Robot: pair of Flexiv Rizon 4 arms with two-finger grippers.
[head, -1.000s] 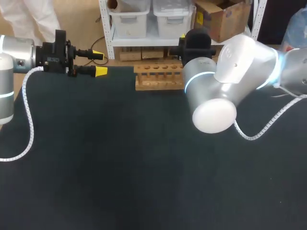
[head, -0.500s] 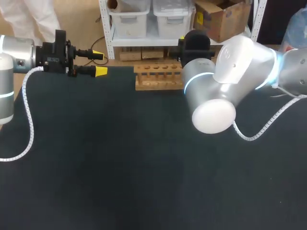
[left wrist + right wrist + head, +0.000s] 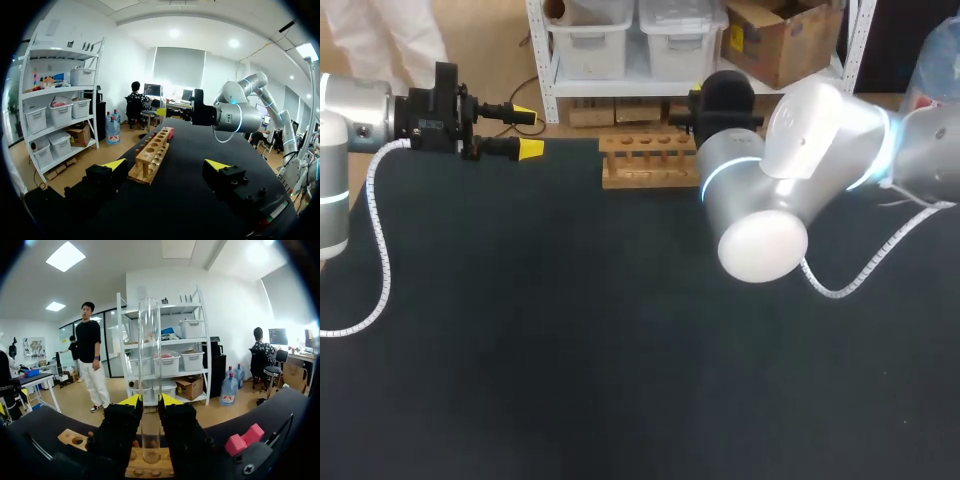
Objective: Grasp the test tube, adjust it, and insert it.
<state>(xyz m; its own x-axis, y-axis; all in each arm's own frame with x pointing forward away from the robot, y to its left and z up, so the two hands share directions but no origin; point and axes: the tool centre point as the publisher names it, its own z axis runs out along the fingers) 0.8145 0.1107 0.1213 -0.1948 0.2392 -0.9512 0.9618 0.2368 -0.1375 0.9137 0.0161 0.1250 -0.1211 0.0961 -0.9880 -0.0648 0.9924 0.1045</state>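
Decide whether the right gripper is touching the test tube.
Touching. The right wrist view shows the right gripper with both fingers pressed against the test tube from opposite sides.

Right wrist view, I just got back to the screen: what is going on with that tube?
The right gripper is shut on a clear test tube, held upright with its lower end right at a hole in the wooden rack at the table's far edge. Whether it has entered the hole cannot be told. The left gripper is open and empty, off to the rack's left and pointing toward it.
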